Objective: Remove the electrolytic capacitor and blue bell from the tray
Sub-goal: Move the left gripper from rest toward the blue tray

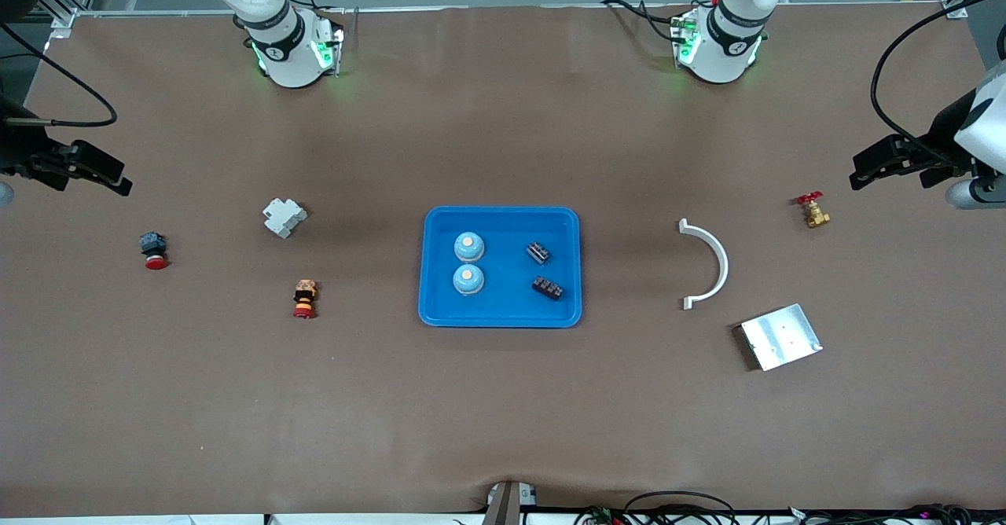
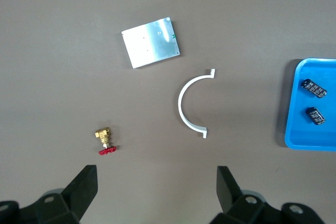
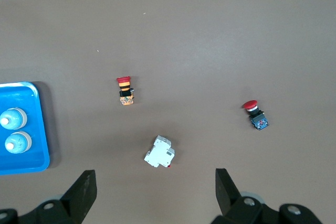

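R wrist view: right gripper [image 3: 153, 192] hung over bare brown table [image 3: 220, 35], fingers [image 3: 84, 190] wide apart, nothing between them. A white breaker [image 3: 159, 152] lay on the table w/ a striped red-capped button [image 3: 125, 89] near it and a black-bodied red button [image 3: 255, 114] well apart. Blue tray [image 3: 32, 129] at frame edge held two bells [image 3: 16, 142], [image 3: 12, 118] side by side.
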Controlling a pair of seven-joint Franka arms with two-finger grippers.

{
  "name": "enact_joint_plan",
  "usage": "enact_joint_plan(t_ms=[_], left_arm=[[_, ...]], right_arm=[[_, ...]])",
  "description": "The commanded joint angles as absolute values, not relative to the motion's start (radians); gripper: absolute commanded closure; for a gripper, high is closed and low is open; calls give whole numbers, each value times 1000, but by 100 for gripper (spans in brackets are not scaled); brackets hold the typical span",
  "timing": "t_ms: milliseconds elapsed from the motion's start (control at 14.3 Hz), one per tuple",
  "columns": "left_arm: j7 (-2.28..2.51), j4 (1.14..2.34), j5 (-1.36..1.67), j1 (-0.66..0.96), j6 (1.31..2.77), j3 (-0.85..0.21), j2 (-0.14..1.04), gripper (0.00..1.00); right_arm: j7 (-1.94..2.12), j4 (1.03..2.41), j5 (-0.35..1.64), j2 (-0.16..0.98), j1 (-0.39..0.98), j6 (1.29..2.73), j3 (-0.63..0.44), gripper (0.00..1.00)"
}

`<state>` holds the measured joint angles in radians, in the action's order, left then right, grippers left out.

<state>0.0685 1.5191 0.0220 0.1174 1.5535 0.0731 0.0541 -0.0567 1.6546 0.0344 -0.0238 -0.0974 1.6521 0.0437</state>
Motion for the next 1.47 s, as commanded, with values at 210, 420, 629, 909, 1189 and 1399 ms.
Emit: enact_joint_plan(t_ms=[210, 420, 629, 909, 1189, 1399], left_arm=[[80, 1506, 15, 120, 1539, 72, 61, 0], [83, 1503, 15, 123, 1539, 72, 60, 0], [190, 1509, 18, 133, 1537, 69, 61, 0], [342, 1516, 49, 204, 1537, 61, 93, 0], [614, 1513, 81, 297, 1540, 61, 155, 0], [738, 1505, 83, 382, 1566, 61, 228, 0]], right_arm=[[-40, 1684, 55, -54, -120, 1663, 55, 0], [-40, 1684, 55, -54, -120, 1663, 55, 0], [-40, 1690, 55, -54, -121, 1664, 55, 0], [-40, 1692, 55, -54, -121, 1664, 55, 0], [-41, 1698, 55, -52, -121, 1664, 54, 0], [-41, 1713, 55, -54, -124, 1664, 54, 0]])
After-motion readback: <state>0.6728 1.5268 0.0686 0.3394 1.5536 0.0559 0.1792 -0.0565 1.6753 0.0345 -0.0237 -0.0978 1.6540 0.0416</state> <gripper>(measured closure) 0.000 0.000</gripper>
